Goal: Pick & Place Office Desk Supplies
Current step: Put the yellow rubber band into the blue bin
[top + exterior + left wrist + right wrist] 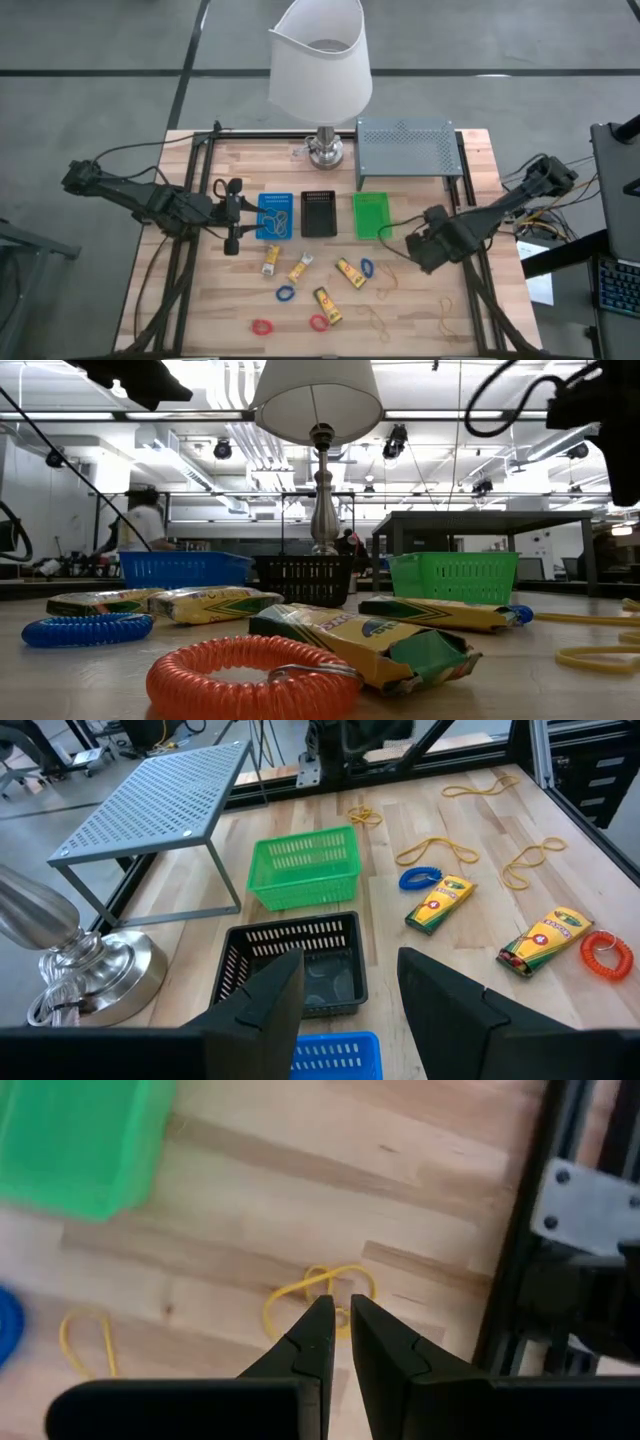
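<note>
Yellow crayon packets [350, 272] [438, 904], blue rings [285, 293] [419, 878], red rings [262, 326] [250, 675] and tan rubber bands [385, 290] [436, 848] lie loose on the near half of the wooden table. My left gripper [232, 214] [350, 982] is open and hangs above the table, left of the blue tray [276, 215], touching nothing. My right gripper [412, 247] [340, 1306] is shut, with only a slit between its fingers. Its tips stand over a looped rubber band [300, 1292] just right of the green tray [371, 214] [75, 1140]. My right gripper points down over the middle of the looped rubber band [352, 1270], which lies flat on the table. The fingertips are well above the band and do not touch it.
Blue, black [318, 213] [295, 960] and green [305, 870] trays stand in a row at mid-table. Behind them stand a lamp [322, 75] with a metal base [80, 970] and a grey perforated shelf [405, 148] [150, 810]. A black frame rail [520, 1260] runs beside the right gripper.
</note>
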Controlling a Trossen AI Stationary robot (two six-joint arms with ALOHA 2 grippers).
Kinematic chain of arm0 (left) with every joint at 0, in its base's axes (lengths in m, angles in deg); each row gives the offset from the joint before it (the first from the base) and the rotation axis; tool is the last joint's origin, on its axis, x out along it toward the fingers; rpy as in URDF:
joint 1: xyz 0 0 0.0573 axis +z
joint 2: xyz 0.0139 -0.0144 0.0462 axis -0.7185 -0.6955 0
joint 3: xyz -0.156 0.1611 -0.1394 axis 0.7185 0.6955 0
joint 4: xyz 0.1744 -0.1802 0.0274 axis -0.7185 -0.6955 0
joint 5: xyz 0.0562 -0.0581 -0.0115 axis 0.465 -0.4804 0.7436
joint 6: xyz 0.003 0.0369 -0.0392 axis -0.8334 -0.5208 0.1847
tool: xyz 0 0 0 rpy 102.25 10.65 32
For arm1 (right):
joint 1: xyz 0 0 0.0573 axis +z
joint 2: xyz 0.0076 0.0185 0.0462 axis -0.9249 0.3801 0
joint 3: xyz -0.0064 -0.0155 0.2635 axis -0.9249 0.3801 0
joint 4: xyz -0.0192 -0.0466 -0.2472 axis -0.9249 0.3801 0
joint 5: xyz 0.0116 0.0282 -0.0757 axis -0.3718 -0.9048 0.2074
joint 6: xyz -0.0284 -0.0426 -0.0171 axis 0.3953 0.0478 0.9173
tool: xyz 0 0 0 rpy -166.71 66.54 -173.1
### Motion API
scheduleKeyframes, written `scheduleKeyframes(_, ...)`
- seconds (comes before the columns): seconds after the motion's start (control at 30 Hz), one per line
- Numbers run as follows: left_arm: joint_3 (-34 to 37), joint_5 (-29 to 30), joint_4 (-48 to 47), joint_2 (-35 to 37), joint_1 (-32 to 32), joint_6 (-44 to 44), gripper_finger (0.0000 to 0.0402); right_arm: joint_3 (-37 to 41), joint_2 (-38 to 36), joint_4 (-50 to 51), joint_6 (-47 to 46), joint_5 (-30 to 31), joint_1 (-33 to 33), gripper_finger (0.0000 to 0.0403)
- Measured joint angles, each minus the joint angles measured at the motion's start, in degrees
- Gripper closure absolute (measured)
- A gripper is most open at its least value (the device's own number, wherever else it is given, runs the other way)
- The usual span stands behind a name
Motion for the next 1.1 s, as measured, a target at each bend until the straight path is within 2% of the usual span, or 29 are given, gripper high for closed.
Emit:
scheduleKeyframes(0.13,0.00,-0.01,0.00,0.00,-0.01,0.02,0.0233,3.53,-5.47,-0.27,-6.96,0.05,0.09,0.0369)
scheduleKeyframes(0.33,0.00,0.00,-0.02,0.00,0.00,0.02,0.0233,7.68,-9.83,-4.24,-6.78,0.51,0.09,0.0369)
scheduleKeyframes(0.47,0.00,0.01,-0.04,0.00,-0.01,0.02,0.0233,9.53,-9.47,-8.80,-4.45,1.60,0.11,0.0369)
scheduleKeyframes(0.7,0.00,0.00,-0.13,0.00,-0.01,0.02,0.0233,10.05,-6.35,-9.99,-3.40,1.68,0.11,0.0364)
scheduleKeyframes(0.83,0.00,-0.01,-0.17,0.00,-0.01,0.02,0.0233,10.05,-4.84,-10.29,-3.37,1.62,0.11,0.0336)
scheduleKeyframes(1.1,0.00,-0.01,-0.17,0.00,-0.01,0.04,0.0233,10.05,-4.18,-11.08,-4.63,1.18,0.09,0.0243)
